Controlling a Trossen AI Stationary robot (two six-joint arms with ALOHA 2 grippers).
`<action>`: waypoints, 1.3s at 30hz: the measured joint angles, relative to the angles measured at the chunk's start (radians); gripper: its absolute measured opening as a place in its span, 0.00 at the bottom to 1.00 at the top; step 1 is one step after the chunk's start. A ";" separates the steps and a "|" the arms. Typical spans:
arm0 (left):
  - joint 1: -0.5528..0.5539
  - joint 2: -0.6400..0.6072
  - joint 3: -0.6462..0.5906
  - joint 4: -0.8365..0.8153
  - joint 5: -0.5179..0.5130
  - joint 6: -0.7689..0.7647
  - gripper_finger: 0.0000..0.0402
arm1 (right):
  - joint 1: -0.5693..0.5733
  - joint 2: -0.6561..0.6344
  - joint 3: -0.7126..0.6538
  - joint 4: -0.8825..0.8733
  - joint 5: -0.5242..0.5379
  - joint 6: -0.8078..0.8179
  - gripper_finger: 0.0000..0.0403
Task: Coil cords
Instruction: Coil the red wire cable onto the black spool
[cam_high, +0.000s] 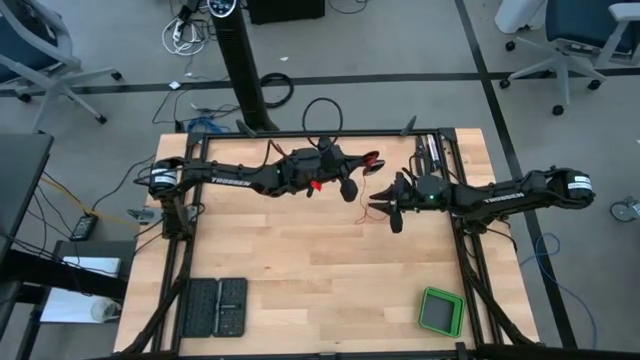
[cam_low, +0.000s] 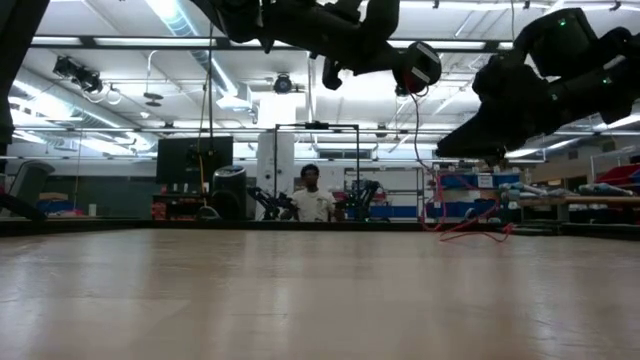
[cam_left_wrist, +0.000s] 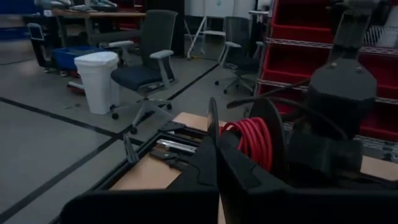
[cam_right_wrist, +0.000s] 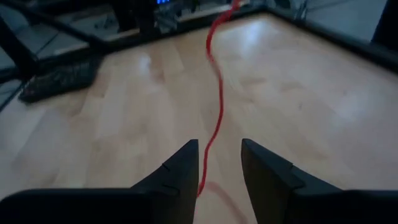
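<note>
The red-orange cord is partly wound into a coil (cam_left_wrist: 254, 140) at the tip of my left gripper (cam_left_wrist: 214, 152), which is shut and held level above the table's far middle (cam_high: 372, 162). From the coil a slack strand (cam_low: 424, 160) hangs to the table, where loose loops (cam_low: 470, 232) lie. My right gripper (cam_right_wrist: 219, 165) hovers low just to the near right of the left one (cam_high: 383, 205). It is open, and the strand (cam_right_wrist: 214, 106) hangs in the air between its fingers, close to one finger (cam_right_wrist: 183, 168). I cannot tell whether it touches that finger. My left gripper keeps the cord's coil (cam_left_wrist: 245, 134) up in the air beside its shut fingers, which point level toward the table's right edge. The fingers themselves hide the place of contact, so which part of the cord they have cannot be told. A strand hangs slack below the coil.
A green box (cam_high: 440, 312) sits at the near right corner and two black pads (cam_high: 215, 306) at the near left. Tools lie along the far right frame (cam_high: 430, 152). Beyond the table are office chairs, a white bin (cam_left_wrist: 99, 81) and a person (cam_low: 312, 198).
</note>
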 joint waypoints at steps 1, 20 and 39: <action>0.000 0.000 0.000 0.003 0.000 0.000 0.00 | 0.000 0.000 0.000 -0.007 -0.002 -0.001 0.29; -0.001 0.000 0.000 0.000 0.003 0.003 0.00 | 0.000 0.000 0.000 -0.176 0.084 -0.218 0.26; -0.001 -0.078 0.000 -0.491 0.158 0.074 0.00 | -0.065 -0.111 0.000 -0.280 0.450 -0.076 0.01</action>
